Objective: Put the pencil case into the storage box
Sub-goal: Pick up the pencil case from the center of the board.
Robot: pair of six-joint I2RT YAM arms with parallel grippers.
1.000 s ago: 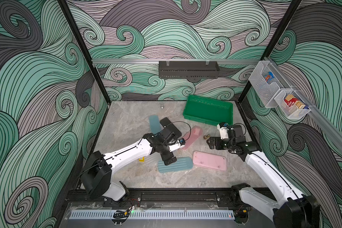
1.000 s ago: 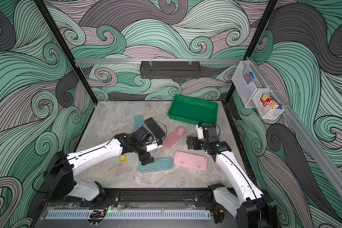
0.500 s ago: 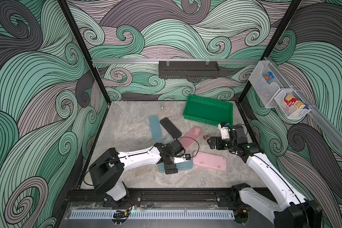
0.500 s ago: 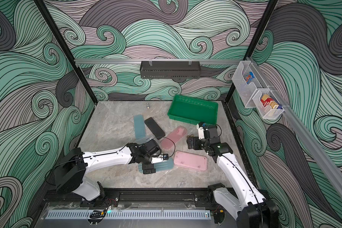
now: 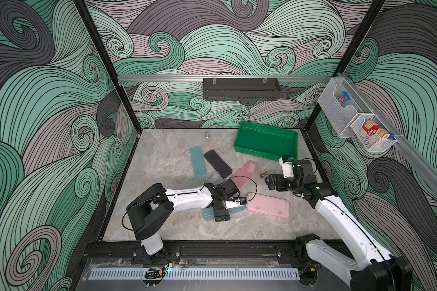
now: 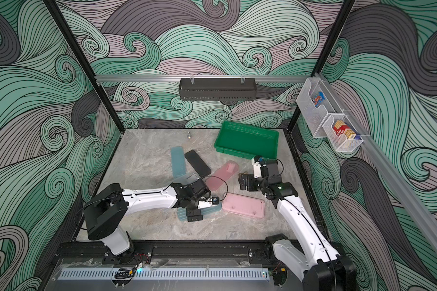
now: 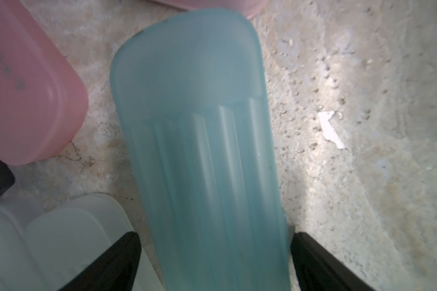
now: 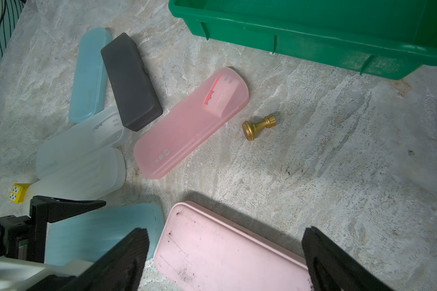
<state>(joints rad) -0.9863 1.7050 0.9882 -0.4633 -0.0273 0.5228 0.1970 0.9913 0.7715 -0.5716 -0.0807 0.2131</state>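
We have the left gripper [image 7: 215, 234] astride the translucent blue ribbed plastic pencil case [image 7: 199, 151], jaws apart across its width, long axis straight ahead; right gripper [image 8: 226, 230] gapes nearby.

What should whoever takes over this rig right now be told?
Left gripper: open, astride the ribbed blue case, which lies flat on the table; not clamped yet, as far as the wrist view shows.
Right gripper: open, empty, above the pale pink case.
Green box: at the back, on the right arm's side, empty.
Done: nothing boxed.
Left: clamp the blue case, lift it, put it into the box.
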